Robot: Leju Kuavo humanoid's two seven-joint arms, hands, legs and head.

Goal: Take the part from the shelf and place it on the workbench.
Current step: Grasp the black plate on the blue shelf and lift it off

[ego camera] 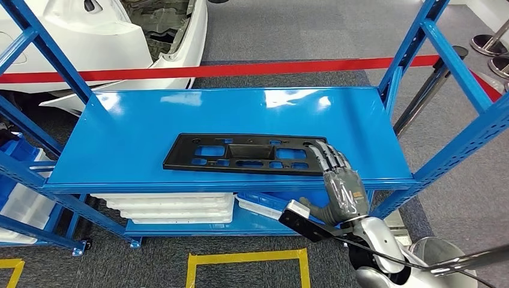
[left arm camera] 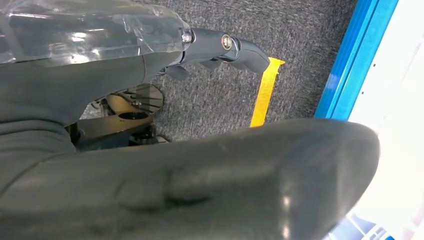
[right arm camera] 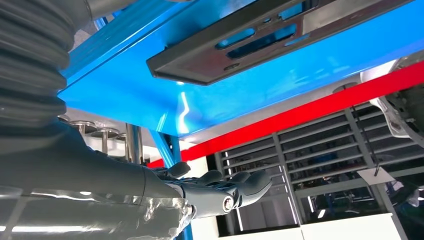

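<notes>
A flat black plastic part [ego camera: 240,153] with several cut-outs lies near the front edge of the blue shelf board [ego camera: 138,120]. My right hand [ego camera: 339,180] reaches in from the front right, its fingers stretched out over the part's right end and its thumb below the shelf edge. In the right wrist view the part [right arm camera: 260,45] overhangs nothing, and the right hand [right arm camera: 210,190] has straight fingers with nothing between them. My left hand [left arm camera: 200,175] hangs over the grey carpet holding nothing, one dark finger [left arm camera: 225,47] pointing out.
Blue shelf uprights [ego camera: 420,42] frame both sides. White trays [ego camera: 174,207] are stacked on the lower shelf, with blue bins [ego camera: 12,150] at the left. A red barrier strip [ego camera: 240,69] and a white car body [ego camera: 90,36] lie behind. Yellow floor tape [ego camera: 246,258] marks the carpet.
</notes>
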